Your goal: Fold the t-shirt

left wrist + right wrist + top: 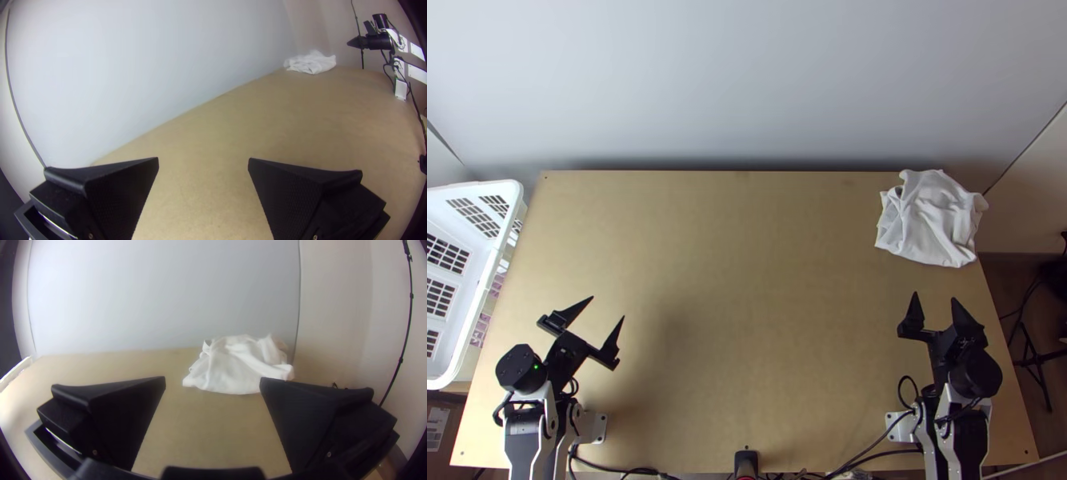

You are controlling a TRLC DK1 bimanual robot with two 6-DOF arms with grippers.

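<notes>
Though bunched, cloth point(931, 222); basket point(483, 190) (top view)

With 12 o'clock as the far edge of the wooden table point(747, 320), the top view looks from high over 6 o'clock, steeply down and toward 12, and takes in both arms and the far wall point(747, 80). The left wrist view sits low and right behind the left gripper point(608, 307), between 8 and 9 o'clock, facing roughly 1 across the wood. The right wrist view rides as close behind the right gripper point(935, 296), between 3 and 4, facing nearly 12. All three share the wall and the white cloth point(933, 220) at 2 o'clock, far from the left wrist camera and much nearer the right one. The top and left wrist views also share the right arm point(965, 440).
</notes>
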